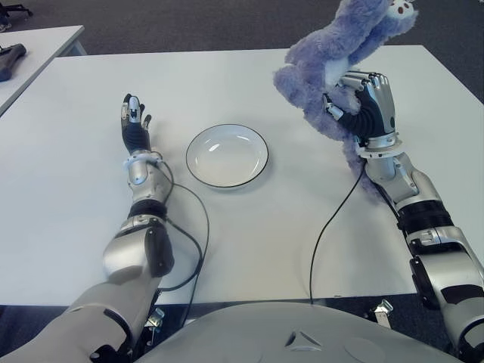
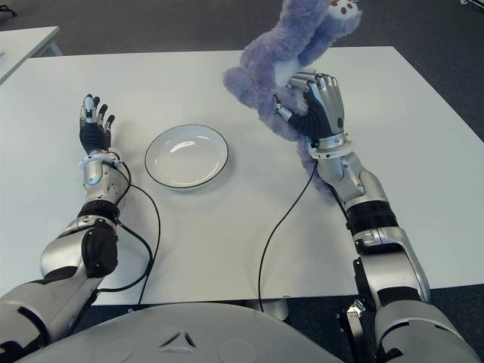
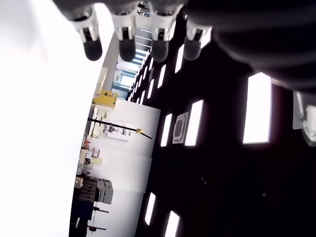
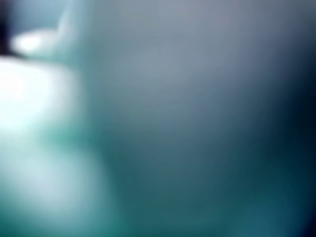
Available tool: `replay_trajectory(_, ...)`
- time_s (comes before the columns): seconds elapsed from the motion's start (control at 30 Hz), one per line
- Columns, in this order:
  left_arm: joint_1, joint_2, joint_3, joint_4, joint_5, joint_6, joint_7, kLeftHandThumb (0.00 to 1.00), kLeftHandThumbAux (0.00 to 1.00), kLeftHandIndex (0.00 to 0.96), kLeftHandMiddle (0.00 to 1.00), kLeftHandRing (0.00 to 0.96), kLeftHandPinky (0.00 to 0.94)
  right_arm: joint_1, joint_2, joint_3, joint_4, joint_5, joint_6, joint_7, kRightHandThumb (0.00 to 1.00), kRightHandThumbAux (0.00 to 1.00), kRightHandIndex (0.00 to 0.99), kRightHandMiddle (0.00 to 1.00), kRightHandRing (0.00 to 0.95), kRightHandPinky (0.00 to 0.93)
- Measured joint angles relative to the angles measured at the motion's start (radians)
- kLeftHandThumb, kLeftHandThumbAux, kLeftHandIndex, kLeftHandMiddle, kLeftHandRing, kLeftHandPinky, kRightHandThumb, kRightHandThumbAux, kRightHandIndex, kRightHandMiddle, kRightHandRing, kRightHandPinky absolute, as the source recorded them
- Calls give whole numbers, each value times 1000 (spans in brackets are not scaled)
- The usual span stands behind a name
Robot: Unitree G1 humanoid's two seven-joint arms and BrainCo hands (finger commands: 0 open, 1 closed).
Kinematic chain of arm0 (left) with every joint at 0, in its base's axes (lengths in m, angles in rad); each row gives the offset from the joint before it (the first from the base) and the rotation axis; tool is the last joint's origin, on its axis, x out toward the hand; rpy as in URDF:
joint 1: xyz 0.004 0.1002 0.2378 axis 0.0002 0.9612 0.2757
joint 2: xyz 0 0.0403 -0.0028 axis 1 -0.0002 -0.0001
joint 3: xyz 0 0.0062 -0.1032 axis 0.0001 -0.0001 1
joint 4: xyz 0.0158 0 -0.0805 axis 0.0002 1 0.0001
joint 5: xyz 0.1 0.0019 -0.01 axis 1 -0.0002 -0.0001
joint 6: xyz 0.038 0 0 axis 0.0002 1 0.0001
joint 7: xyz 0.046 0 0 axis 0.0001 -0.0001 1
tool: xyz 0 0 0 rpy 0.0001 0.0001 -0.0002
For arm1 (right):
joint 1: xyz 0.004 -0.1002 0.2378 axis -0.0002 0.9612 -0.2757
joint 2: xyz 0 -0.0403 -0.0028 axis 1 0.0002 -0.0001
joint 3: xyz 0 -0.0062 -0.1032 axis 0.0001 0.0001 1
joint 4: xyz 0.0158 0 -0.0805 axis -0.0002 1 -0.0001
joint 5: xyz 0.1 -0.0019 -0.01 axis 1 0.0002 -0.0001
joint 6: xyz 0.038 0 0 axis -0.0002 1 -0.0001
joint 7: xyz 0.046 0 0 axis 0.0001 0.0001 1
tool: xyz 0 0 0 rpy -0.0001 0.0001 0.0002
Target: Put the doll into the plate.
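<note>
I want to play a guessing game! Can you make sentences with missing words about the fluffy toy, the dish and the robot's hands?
1. The fluffy purple plush doll is held by the robot's ____ hand.
2. The round white plate with a dark rim has ____ in it.
3. The left hand, on the plate's left, has its fingers ____ and holds nothing.
4. The white table is ____ the lifted doll.

Missing words: right; nothing; open; below

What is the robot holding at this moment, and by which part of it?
The right hand holds the purple plush doll around its middle, lifted above the table, right of the plate. The left hand is open and holds nothing.
</note>
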Motion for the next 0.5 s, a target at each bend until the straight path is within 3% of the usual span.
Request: replay_trajectory(0.5,0,-5,-29,0,31,-23,7,0,387,1,11,0,0,-98,33,72,154,-46,-26,-27,574,713,756,853,864,872)
